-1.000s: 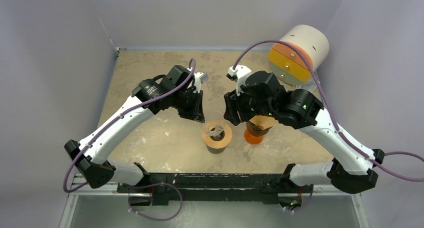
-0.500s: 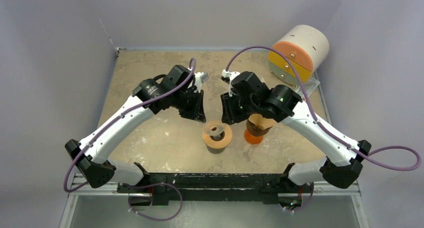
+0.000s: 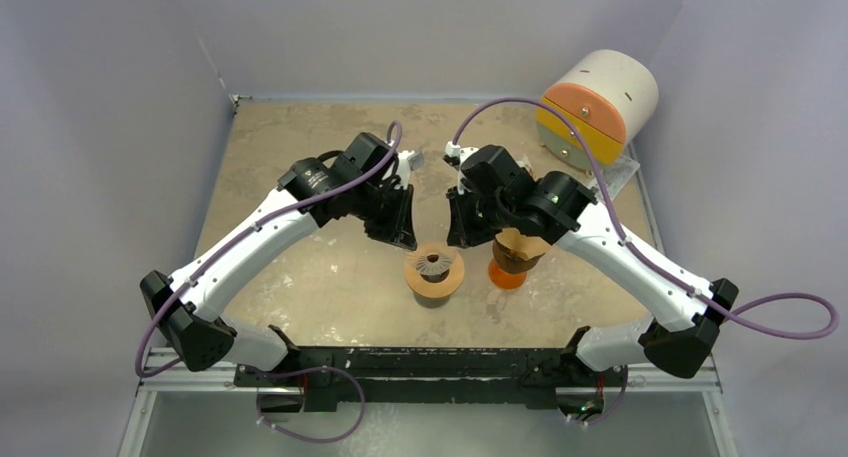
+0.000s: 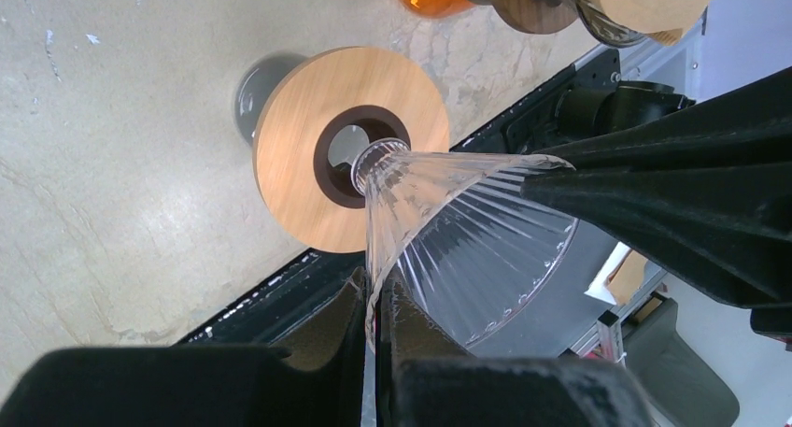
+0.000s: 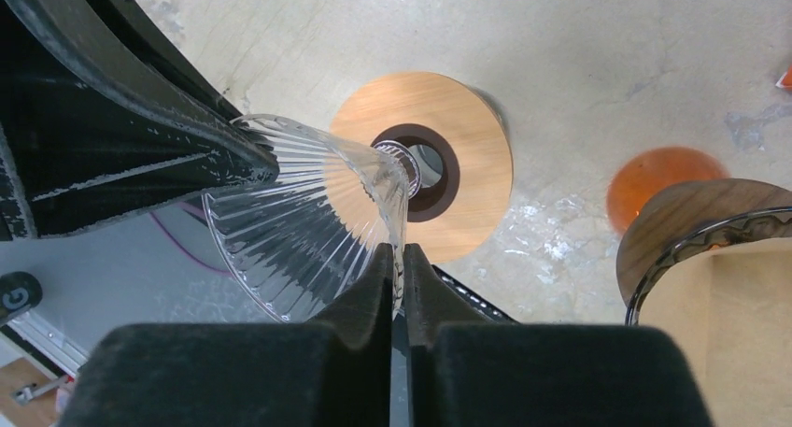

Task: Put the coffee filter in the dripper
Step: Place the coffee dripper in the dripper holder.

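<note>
Glass dripper [image 4: 467,240] (over wooden ring [image 4: 289,165]) is rim-pinched by left tool [image 4: 375,301] and right tool [image 5: 399,259].

Left gripper [image 4: 376,282] and right gripper [image 5: 400,259] flank the dripper [image 3: 433,263] on its far side, with a narrow gap between them. Orange stand [image 3: 508,274] crowds the wooden ring [image 3: 436,287] on the right. Near side open. Bench [image 3: 290,147] far-left open; drum [image 3: 598,105] fills far-right corner.
</note>
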Motion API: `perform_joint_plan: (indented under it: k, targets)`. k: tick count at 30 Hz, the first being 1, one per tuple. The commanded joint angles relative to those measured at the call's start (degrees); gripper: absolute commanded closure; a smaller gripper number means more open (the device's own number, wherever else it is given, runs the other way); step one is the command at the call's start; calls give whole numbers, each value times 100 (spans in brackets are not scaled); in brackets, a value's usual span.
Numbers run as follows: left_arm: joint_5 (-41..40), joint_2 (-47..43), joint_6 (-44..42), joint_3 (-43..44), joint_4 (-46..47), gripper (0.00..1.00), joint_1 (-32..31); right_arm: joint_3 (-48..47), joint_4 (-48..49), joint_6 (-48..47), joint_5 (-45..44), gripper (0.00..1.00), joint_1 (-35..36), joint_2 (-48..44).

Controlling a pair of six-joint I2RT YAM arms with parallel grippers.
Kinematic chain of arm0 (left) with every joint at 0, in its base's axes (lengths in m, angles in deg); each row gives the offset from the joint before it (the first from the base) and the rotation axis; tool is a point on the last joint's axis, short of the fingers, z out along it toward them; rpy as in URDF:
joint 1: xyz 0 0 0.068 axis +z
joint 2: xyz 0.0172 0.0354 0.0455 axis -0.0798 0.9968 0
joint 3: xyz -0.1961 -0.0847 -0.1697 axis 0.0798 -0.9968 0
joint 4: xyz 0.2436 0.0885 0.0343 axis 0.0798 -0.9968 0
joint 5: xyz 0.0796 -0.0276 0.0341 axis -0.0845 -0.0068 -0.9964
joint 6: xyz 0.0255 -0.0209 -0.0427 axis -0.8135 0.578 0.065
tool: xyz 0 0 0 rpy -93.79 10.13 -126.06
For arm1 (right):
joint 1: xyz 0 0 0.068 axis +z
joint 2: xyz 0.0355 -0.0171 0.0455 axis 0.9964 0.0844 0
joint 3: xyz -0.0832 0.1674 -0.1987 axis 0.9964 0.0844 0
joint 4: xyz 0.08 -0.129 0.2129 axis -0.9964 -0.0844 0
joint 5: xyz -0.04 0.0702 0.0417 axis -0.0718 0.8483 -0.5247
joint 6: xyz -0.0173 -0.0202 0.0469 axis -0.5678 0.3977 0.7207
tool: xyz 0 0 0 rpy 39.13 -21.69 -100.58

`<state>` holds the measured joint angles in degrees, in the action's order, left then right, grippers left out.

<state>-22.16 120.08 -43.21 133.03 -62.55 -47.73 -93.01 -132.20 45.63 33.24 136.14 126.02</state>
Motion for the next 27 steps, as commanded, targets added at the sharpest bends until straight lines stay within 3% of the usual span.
perform_joint_plan:
  k: [1,27]
  targets:
    - [229,59,89,-142,326,100,-17,126,97,34,118,100,-27,-13]
    - [180,288,54,-542,504,100,-20,977,405,-20,217,100,-199,-67]
